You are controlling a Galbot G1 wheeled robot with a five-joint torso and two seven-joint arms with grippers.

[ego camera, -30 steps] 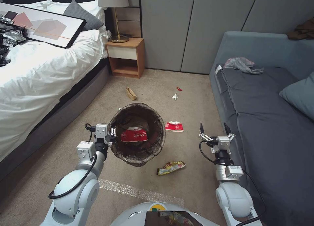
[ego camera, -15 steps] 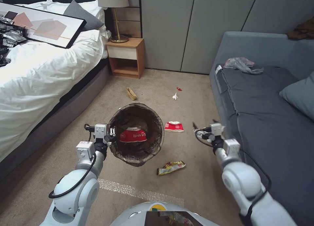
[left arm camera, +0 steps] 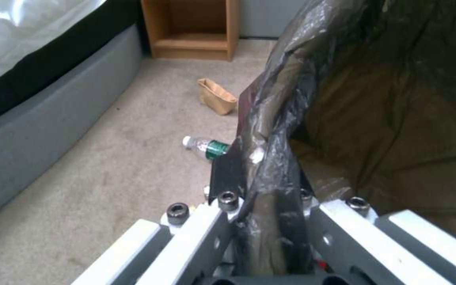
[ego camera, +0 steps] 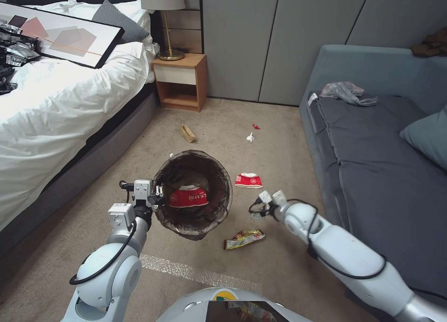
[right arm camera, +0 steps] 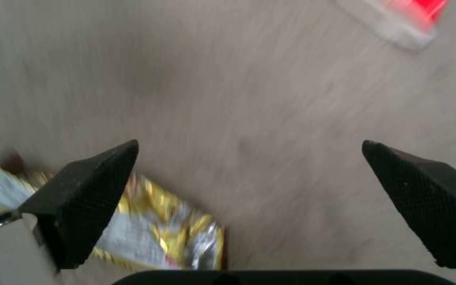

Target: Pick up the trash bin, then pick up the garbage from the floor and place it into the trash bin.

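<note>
We hold the trash bin (ego camera: 193, 194) off the carpet (ego camera: 279, 140) with the left gripper (left arm camera: 262, 190), whose fingers are clamped on the rim and the dark liner folded over it. This grip keeps the mouth facing up and open beside the litter, so that pieces can be dropped straight in. One red-and-white wrapper (ego camera: 188, 197) already lies inside.

The right gripper (right arm camera: 249, 174) points down at the carpet with its fingers spread wide, between the bin and the sofa (ego camera: 386, 173). It hangs over the floor just beside the yellow snack bag (ego camera: 243, 238); in the right wrist view that bag (right arm camera: 149, 221) lies partly under one fingertip (right arm camera: 88, 198). We judge this bag to be the current pick target.

A second red-and-white wrapper (ego camera: 248, 180) lies near the bin. A tan carton (ego camera: 187, 133), a white tissue (ego camera: 250, 137) and a small red scrap (ego camera: 255, 126) lie farther off, and a clear green-label bottle (left arm camera: 207, 145) lies on the carpet beyond the bin's rim.
</note>
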